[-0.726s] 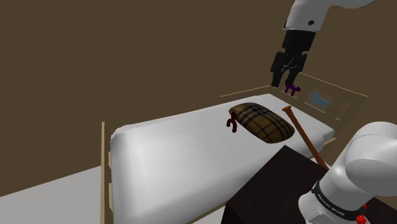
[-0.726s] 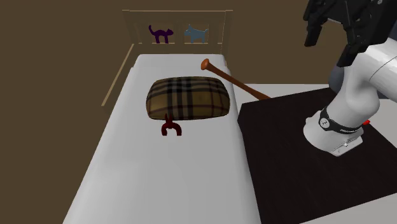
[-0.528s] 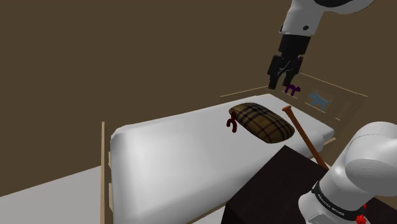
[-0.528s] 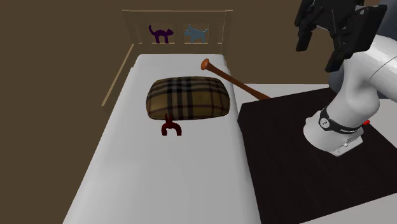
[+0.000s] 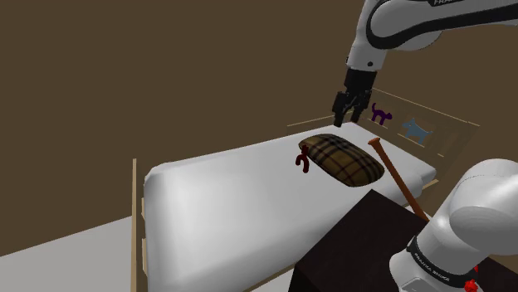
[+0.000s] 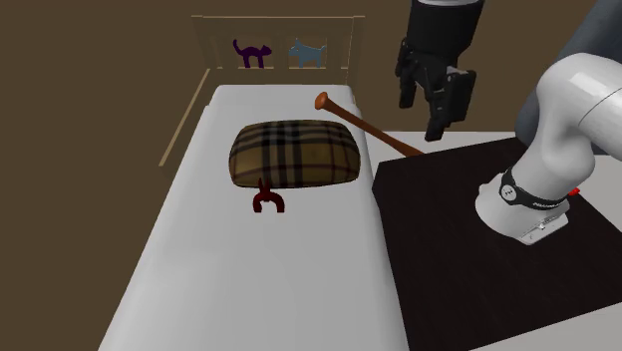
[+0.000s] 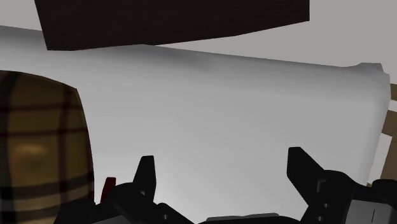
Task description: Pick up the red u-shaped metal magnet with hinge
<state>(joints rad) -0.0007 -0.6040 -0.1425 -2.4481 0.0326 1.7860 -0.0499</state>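
Note:
The dark red U-shaped magnet (image 5: 304, 158) lies on the white bed (image 5: 224, 199), touching the plaid pillow's (image 5: 344, 158) edge. In the second exterior view the magnet (image 6: 266, 199) sits just in front of the pillow (image 6: 293, 153). My black gripper (image 5: 346, 111) hangs in the air above the bed, well above the magnet and apart from it. In the second exterior view the gripper (image 6: 427, 105) is up at the right of the pillow. The wrist view has the gripper (image 7: 221, 162) open over white bedding, with a sliver of red magnet (image 7: 109, 187) beside the pillow (image 7: 38, 146).
A brown baseball bat (image 5: 397, 174) leans from the bed's edge by the pillow toward the dark stand (image 5: 365, 240). The wooden headboard carries a purple cat cutout (image 5: 381, 114) and a blue dog (image 5: 416, 128). A wooden side rail (image 5: 135, 224) runs along the bed.
The gripper has swung to the shoulder view's left and dropped a little, nearer to the bed. The magnet, pillow and bat have not moved.

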